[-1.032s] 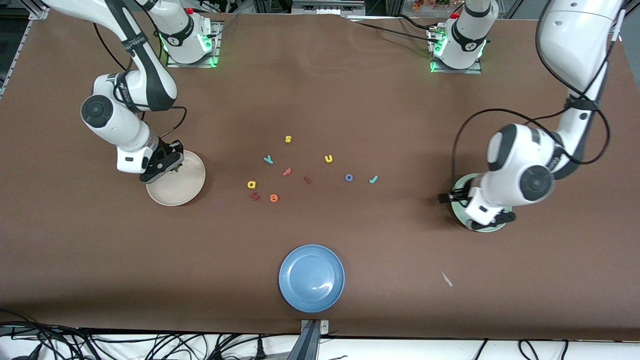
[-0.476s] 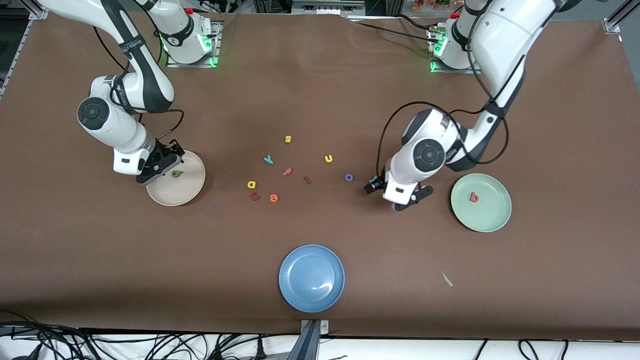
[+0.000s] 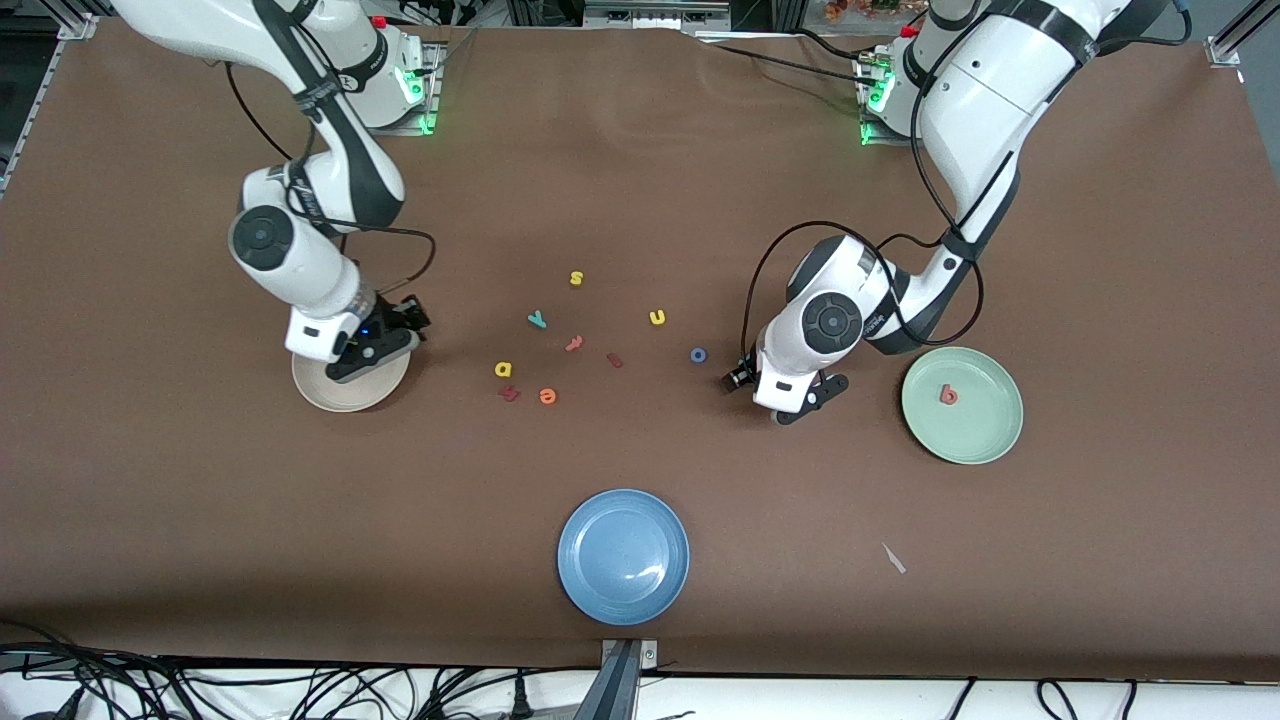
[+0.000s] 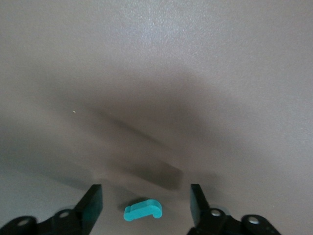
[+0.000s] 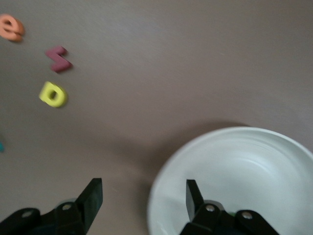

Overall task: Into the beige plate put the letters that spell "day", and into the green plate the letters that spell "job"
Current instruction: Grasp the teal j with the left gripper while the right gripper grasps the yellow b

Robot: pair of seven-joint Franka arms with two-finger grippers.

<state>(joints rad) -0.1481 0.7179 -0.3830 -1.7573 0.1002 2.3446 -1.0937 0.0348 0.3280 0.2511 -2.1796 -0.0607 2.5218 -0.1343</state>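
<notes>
I have the left gripper (image 4: 145,200) low over the middle of the table, in the part toward the left arm's end. Its two fingers stand wide apart. The teal j (image 4: 142,211) lies flat on the table between them, and they do not touch it. I think this is the step of picking up the j.

The right gripper (image 5: 144,196) is over the rim of the beige plate (image 3: 330,395), which sits toward the right arm's end of the table. Its fingers are wide apart too, and they hold nothing. I cannot see the green d in any view, because the gripper covers part of that plate.

The green plate (image 3: 990,430) sits toward the left arm's end. The pinkish-red b (image 3: 947,395) lies in it, so one letter of "job" is done. The blue o (image 3: 698,355) lies on the table, near the left gripper.

The yellow a (image 3: 503,369) and the teal y (image 3: 538,319) lie in the middle of the table, so most of "day" is left.

The yellow s (image 3: 576,278), the yellow u (image 3: 657,317) and the orange e (image 3: 547,396) lie there too. The blue plate (image 3: 623,555) sits near the table edge closest to the front camera.
</notes>
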